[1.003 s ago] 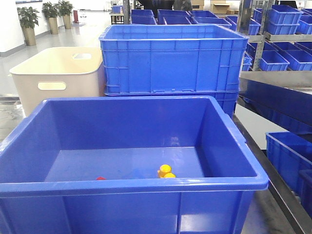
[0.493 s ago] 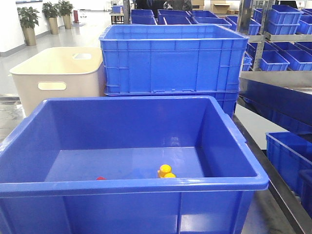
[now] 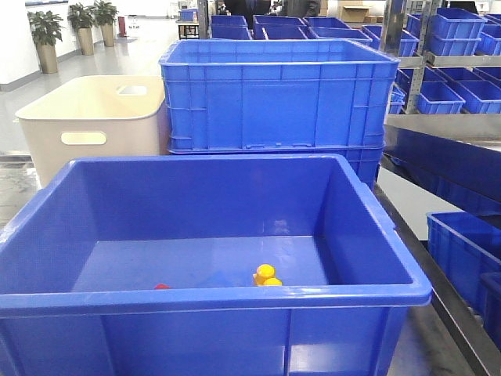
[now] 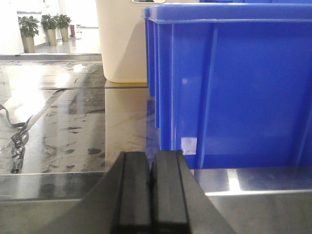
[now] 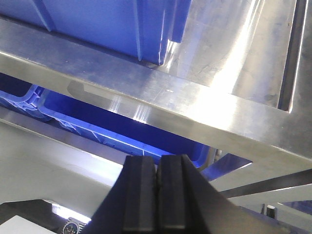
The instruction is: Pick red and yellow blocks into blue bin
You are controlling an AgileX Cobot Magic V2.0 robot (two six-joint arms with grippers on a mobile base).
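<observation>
The yellow brick (image 3: 266, 276) and red cube (image 3: 161, 287) are seen inside the bin (image 3: 235, 301). Left fingers (image 4: 152, 195) and right fingers (image 5: 157, 195) are pressed closed, empty.

Left gripper (image 4: 152, 170): fingers pressed together, nothing between, pointing level. Right gripper (image 5: 157, 173): fingers likewise closed and empty, angled downward.

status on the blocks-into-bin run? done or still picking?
Looks done. The yellow brick and the red cube, mostly hidden behind the near rim, both lie on the floor of the blue bin. Nothing in hand: the left gripper and right gripper are shut and empty, outside the bin. Nothing visibly left.
</observation>
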